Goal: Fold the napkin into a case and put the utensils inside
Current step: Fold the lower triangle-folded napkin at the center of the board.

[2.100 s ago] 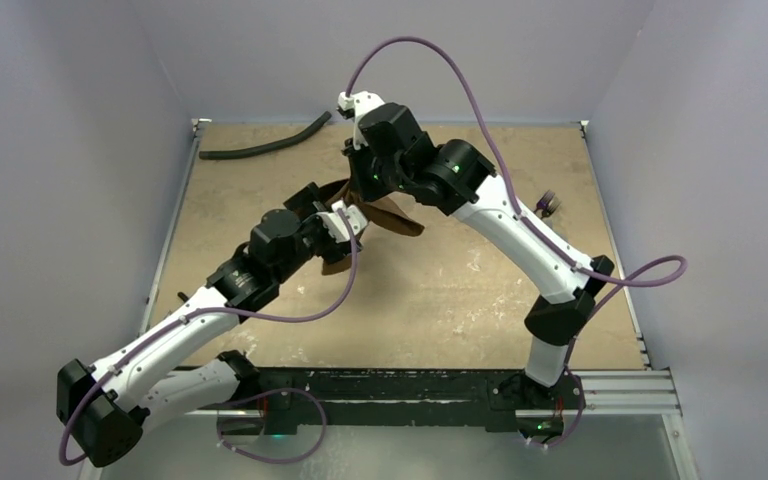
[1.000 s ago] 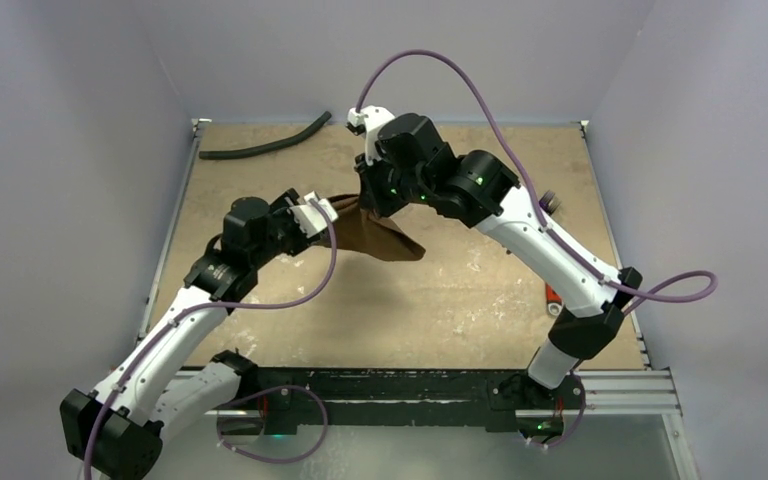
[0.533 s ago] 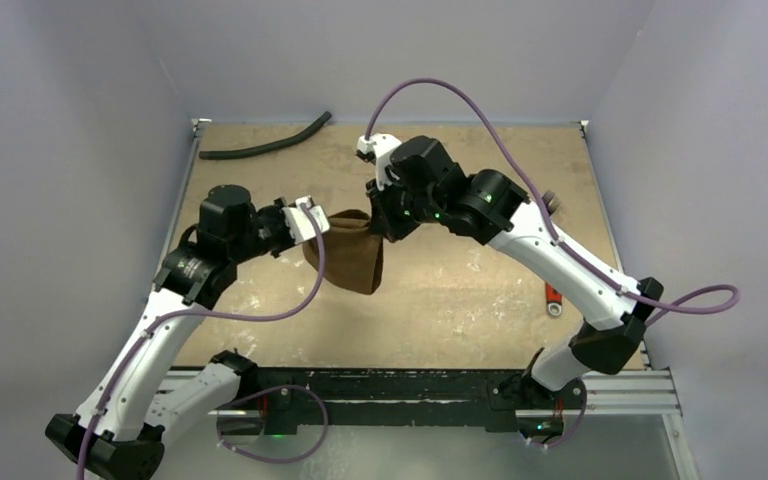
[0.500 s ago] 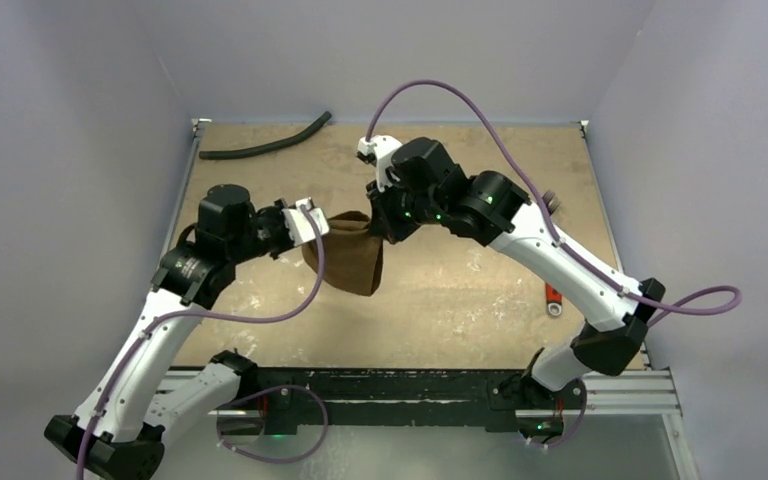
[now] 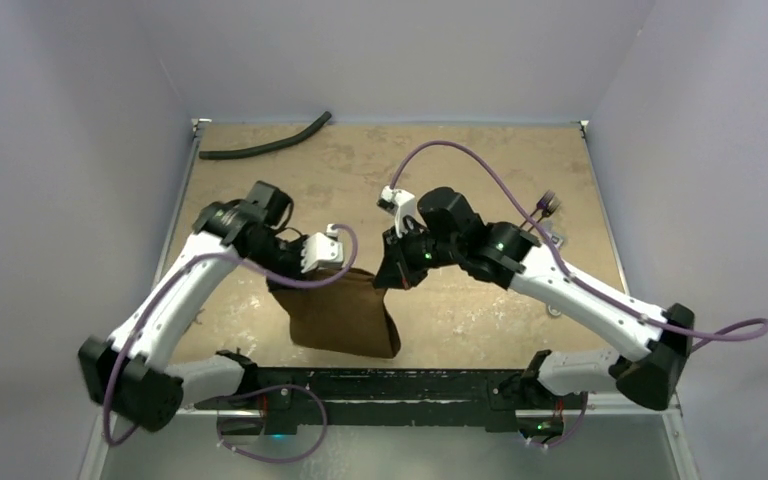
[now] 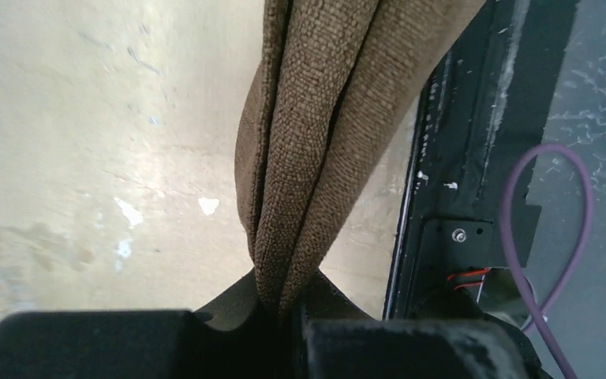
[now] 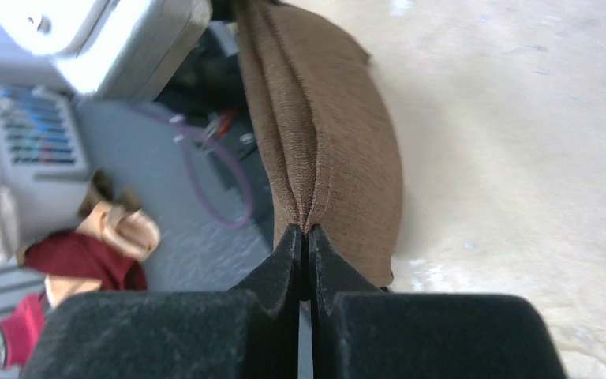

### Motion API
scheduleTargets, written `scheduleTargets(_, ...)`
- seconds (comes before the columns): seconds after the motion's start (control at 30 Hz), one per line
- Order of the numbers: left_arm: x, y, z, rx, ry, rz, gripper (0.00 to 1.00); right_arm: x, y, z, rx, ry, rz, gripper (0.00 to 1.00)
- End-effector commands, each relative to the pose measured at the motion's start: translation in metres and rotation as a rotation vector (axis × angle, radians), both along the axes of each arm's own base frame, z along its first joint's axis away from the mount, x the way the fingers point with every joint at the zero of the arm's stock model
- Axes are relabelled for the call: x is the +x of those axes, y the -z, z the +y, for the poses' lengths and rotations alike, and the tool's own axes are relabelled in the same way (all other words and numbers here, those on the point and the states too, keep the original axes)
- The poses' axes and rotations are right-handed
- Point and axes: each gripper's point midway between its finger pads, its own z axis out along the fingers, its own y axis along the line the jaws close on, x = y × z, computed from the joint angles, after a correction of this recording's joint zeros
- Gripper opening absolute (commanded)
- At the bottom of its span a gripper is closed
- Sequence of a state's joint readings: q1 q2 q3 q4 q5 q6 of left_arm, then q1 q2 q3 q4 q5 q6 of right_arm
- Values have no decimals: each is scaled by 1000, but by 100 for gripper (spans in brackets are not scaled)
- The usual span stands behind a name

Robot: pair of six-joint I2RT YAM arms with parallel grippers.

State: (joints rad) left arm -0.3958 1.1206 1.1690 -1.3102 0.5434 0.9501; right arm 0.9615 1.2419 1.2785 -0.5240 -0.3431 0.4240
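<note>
While the napkin (image 5: pixel 345 315) hangs doubled above the tabletop's (image 5: pixel 440 160) near edge, no case is formed yet; left claw (image 6: pixel 284 304) and right claw (image 7: pixel 306 237) are each clamped tight on an upper corner; utensils (image 5: pixel 547 204) lie untouched near the tabletop's right edge; folding and insertion judged outstanding.

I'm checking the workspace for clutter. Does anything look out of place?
Yes: a long black hose lies curved in the far left corner of the table, apart from the hanging napkin.
</note>
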Motion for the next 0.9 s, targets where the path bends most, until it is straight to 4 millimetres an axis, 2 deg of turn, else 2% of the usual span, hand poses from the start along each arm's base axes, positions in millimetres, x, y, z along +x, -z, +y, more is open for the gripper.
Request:
scheduleTargets(0.0, 49, 49, -1, 142, -134, 100, 0, 69, 48, -8, -23, 133, 39, 0)
scheduleTargets(0.07, 76, 73, -7, 190, -163, 136, 0, 101, 73, -18, -58, 167, 26, 0)
scheduleTargets(0.1, 91, 82, -12, 201, -181, 153, 0, 117, 91, -20, -99, 181, 31, 0)
scheduleTargets(0.2, 128, 112, -27, 225, -248, 191, 0, 150, 131, -22, -226, 164, 7, 0)
scheduleTargets(0.3, 170, 126, -38, 229, -294, 125, 0, 175, 162, -22, -296, 153, 2, 0)
scheduleTargets(0.4, 204, 132, -43, 233, -341, 65, 0, 196, 179, -28, -336, 171, -12, 11)
scheduleTargets(0.43, 212, 134, -45, 235, -356, 53, 7, 203, 181, -31, -345, 190, -26, 14)
scheduleTargets(0.53, 231, 139, -46, 236, -398, 11, 28, 229, 182, -43, -393, 280, -86, 36)
scheduleTargets(0.57, 237, 137, -47, 224, -413, -8, 38, 240, 181, -49, -415, 320, -115, 45)
scheduleTargets(0.6, 241, 133, -49, 209, -427, -25, 58, 249, 178, -53, -432, 354, -142, 53)
scheduleTargets(0.63, 244, 129, -50, 197, -439, -37, 67, 257, 176, -59, -452, 396, -166, 60)
scheduleTargets(0.73, 251, 109, -51, 154, -467, -78, 73, 268, 167, -66, -438, 470, -189, 76)
scheduleTargets(0.77, 254, 100, -51, 131, -483, -91, 77, 269, 165, -69, -423, 488, -183, 81)
scheduleTargets(0.8, 256, 90, -49, 101, -501, -97, 88, 268, 163, -70, -405, 501, -181, 84)
scheduleTargets(0.83, 259, 82, -48, 74, -517, -101, 91, 267, 162, -73, -394, 525, -175, 90)
scheduleTargets(0.87, 261, 73, -46, 44, -523, -103, 93, 265, 159, -75, -377, 547, -163, 91)
